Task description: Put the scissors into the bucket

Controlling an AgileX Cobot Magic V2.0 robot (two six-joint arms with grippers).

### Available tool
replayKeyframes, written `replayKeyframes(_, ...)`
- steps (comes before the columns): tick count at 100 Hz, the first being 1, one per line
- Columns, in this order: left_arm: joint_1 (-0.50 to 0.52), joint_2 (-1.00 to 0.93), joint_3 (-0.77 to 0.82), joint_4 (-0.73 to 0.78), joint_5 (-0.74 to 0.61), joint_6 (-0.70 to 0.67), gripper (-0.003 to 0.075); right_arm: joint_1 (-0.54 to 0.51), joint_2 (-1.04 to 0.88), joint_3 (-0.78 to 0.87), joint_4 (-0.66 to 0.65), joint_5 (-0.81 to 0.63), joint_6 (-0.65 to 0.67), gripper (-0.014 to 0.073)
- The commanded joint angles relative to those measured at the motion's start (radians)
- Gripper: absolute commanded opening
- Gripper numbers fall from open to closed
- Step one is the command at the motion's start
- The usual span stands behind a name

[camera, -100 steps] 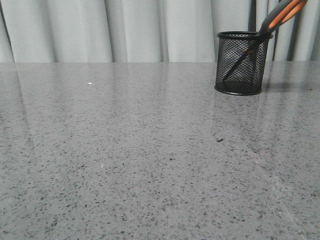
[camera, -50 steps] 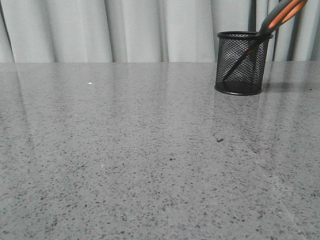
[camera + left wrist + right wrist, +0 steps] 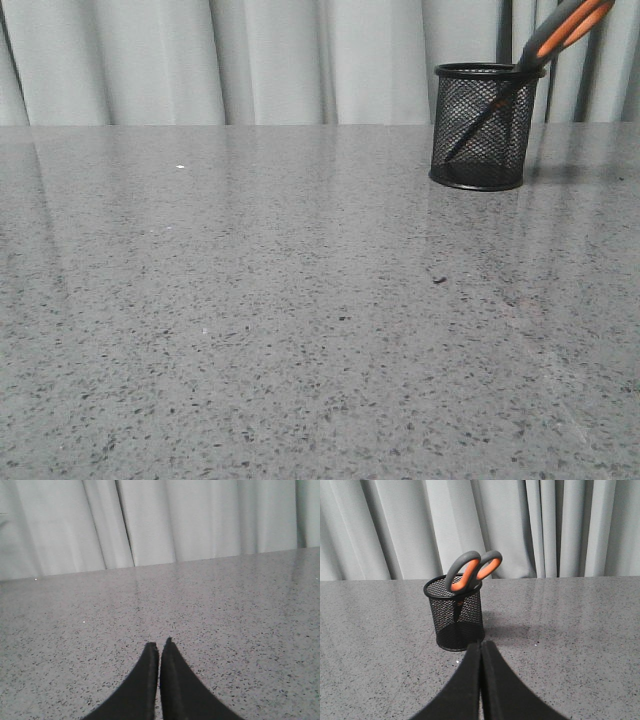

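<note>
The black wire-mesh bucket (image 3: 485,128) stands upright at the far right of the table. The scissors (image 3: 568,27) stand in it, blades down inside the mesh, grey and orange handles leaning out over the rim to the right. In the right wrist view the bucket (image 3: 455,615) and the scissors' handles (image 3: 470,571) lie straight ahead of my right gripper (image 3: 481,643), which is shut and empty, a short way back from the bucket. My left gripper (image 3: 159,644) is shut and empty over bare table. Neither gripper shows in the front view.
The grey speckled table (image 3: 300,300) ends at a far edge in front of pale curtains (image 3: 300,60). The bucket stands close to that far edge.
</note>
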Motion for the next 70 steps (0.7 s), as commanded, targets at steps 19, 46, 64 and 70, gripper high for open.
replayKeyframes(19, 0.003, -0.027, 0.016, -0.113, -0.079, -0.015, -0.0020, -0.001, 0.005, -0.026, 0.005, -0.066, -0.007, -0.0070)
replayKeyframes(46, 0.003, -0.027, 0.016, -0.113, -0.079, -0.015, -0.0020, -0.001, 0.005, -0.026, 0.005, -0.066, -0.007, -0.0070)
replayKeyframes(64, 0.003, -0.027, 0.016, -0.113, -0.079, -0.015, -0.0020, -0.001, 0.005, -0.026, 0.005, -0.066, -0.007, -0.0070)
replayKeyframes(70, 0.003, -0.027, 0.016, -0.113, -0.079, -0.015, -0.0020, -0.001, 0.005, -0.026, 0.005, -0.066, -0.007, -0.0070)
